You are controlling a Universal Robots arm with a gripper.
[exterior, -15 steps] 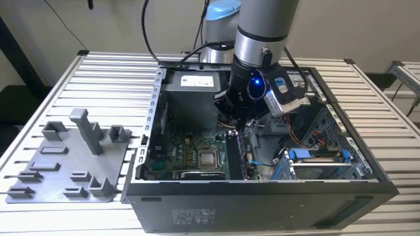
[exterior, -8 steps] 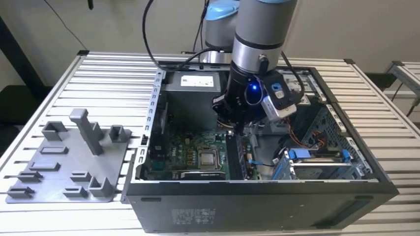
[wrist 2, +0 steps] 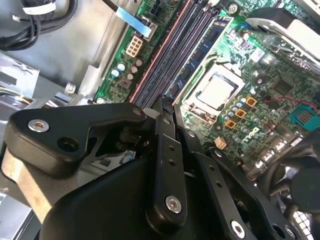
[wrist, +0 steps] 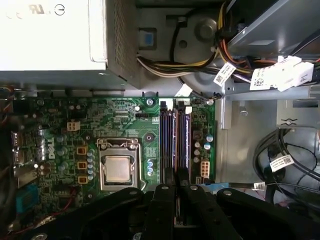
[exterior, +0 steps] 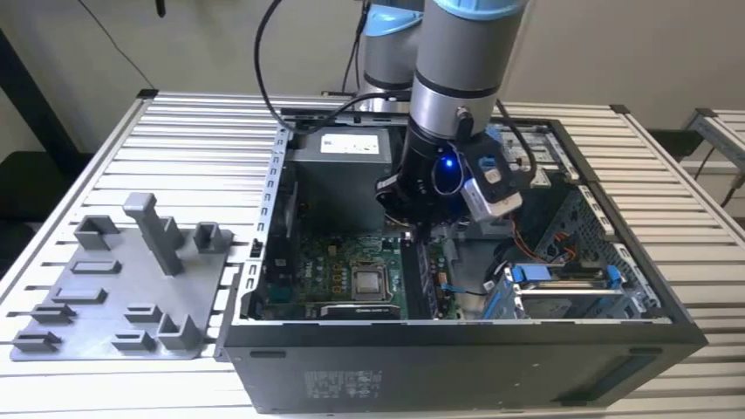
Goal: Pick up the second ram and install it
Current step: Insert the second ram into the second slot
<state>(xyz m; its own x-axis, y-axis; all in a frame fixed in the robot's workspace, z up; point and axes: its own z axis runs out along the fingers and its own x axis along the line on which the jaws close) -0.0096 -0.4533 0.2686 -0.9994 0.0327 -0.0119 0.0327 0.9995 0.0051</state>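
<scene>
1. One claw [wrist: 177, 190] is mine, and it hangs low inside the open computer case [exterior: 466, 353], right over the memory slots [wrist: 184, 140] of the green motherboard [wrist: 55, 112].
2. My claw is pinching something.
3. The second ram [exterior: 420, 278] is held on edge just over the slots by my claw, a long dark strip running out from under it.
4. Just beside my claw, next to the slots, sits the CPU [wrist: 116, 168] in its square metal-framed socket.
5. Past the slots' far end from my claw is the pale power supply [wrist: 50, 35], with a bundle of coloured cables [wrist: 165, 67] next to it.
6. Well apart from my claw, outside the case on the exterior view's left, lies the grey holder tray [exterior: 117, 297] with its upright post [exterior: 155, 231].
</scene>
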